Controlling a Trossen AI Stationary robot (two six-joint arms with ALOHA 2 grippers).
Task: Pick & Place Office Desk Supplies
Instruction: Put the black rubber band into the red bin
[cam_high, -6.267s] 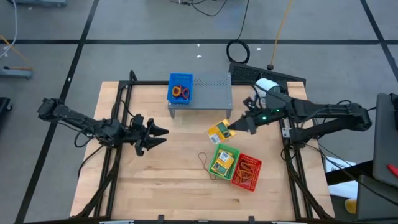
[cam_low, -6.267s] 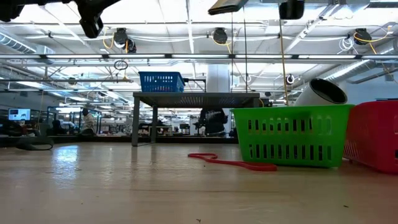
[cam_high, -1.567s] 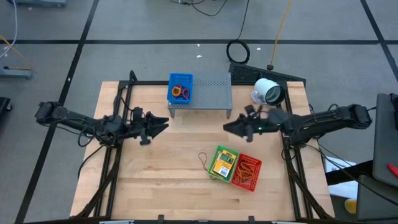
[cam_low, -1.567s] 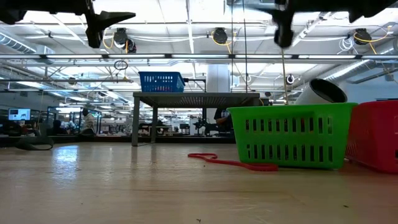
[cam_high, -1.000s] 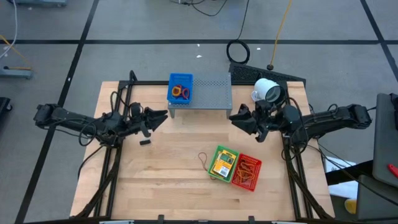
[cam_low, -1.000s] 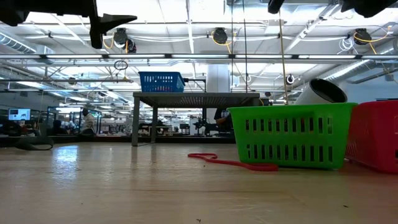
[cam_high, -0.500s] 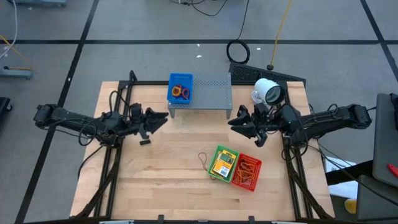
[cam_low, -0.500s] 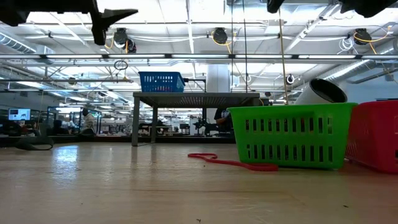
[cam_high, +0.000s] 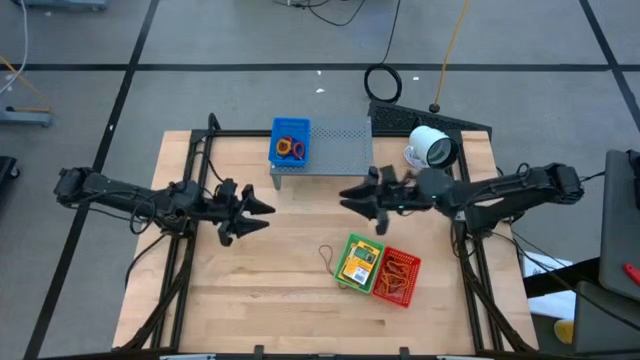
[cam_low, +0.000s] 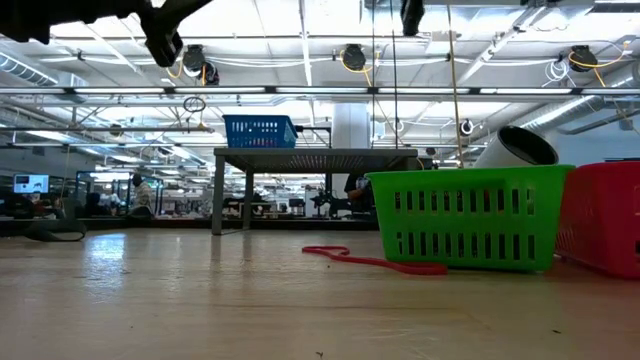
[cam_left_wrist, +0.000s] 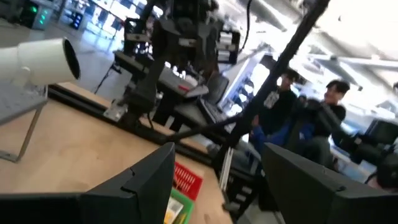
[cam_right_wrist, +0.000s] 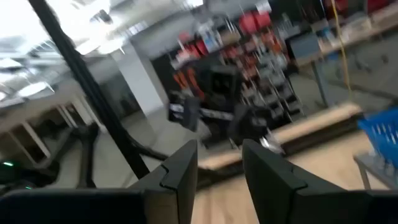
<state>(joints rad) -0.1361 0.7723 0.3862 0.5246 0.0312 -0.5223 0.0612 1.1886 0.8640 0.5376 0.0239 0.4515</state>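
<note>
A thin red rubber band (cam_high: 327, 256) lies below-left of the empty, part-open right pincer (cam_high: 350, 195); light and floppy, it is likely best pinched across one strand. The left pincer (cam_high: 262, 213) is spread wide, empty.

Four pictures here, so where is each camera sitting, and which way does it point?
High: overhead, straight down; both arms, left hand, right hand.
Low: table height, level across; green basket, arms overhead.
Left wrist: past its own fingers toward the white device.
Right wrist: past its fingers into the room.
Shared: high and low show the blue basket.
</note>
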